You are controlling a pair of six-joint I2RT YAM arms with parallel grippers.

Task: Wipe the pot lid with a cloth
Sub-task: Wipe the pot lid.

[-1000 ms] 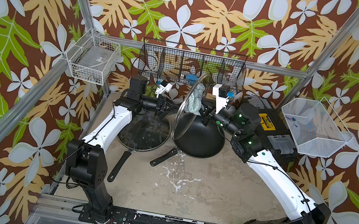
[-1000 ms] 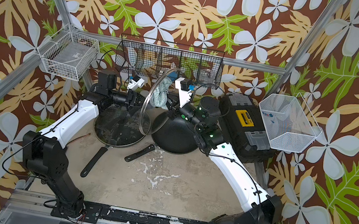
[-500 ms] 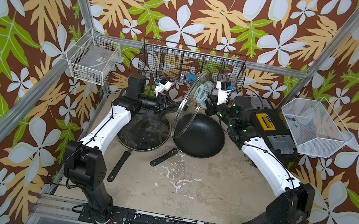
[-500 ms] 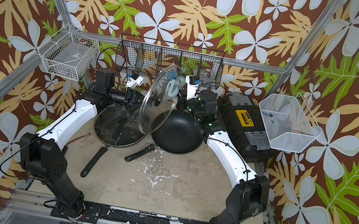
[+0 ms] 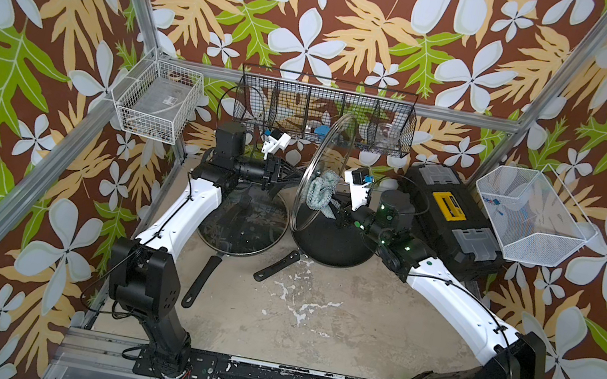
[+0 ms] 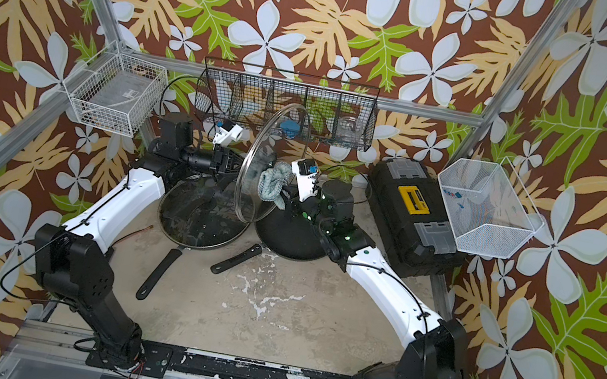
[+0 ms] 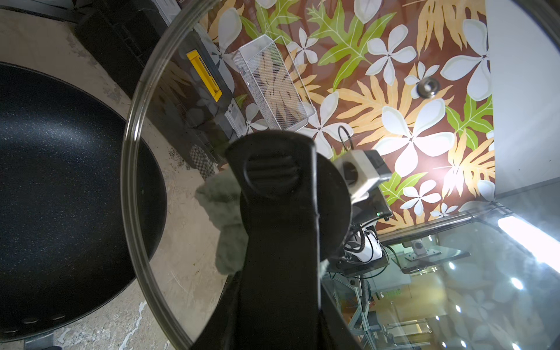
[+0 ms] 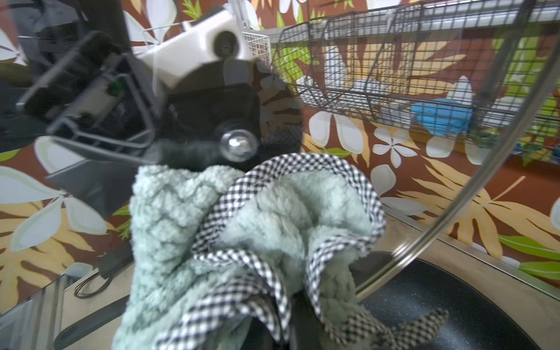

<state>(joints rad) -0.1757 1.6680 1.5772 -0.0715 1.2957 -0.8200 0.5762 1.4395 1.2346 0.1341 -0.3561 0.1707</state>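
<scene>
The pot lid [image 5: 325, 148] [image 6: 260, 149] is round clear glass with a metal rim and stands on edge between two pans. My left gripper [image 5: 280, 174] [image 6: 232, 163] is shut on its black handle [image 7: 278, 212], gripped from the left side. The cloth [image 5: 320, 192] [image 6: 273, 183] is a bunched pale teal rag with checked trim, pressed against the lid's right face near its middle. My right gripper [image 5: 334, 209] [image 6: 287, 196] is shut on it. In the right wrist view the cloth [image 8: 242, 227] fills the centre and hides the jaws, with the lid's rim [image 8: 454, 227] beside it.
A frying pan with a second glass lid [image 5: 241, 222] lies below left of the held lid, a black pan [image 5: 330, 241] below right. A black toolbox [image 5: 452, 221] stands at the right. Wire baskets hang on the walls: white [image 5: 157, 101], black [image 5: 323, 114], white mesh [image 5: 533, 218].
The right arm carried the cloth up to the lid's upper part, then back down to its middle. The left arm and the lid have barely moved.
</scene>
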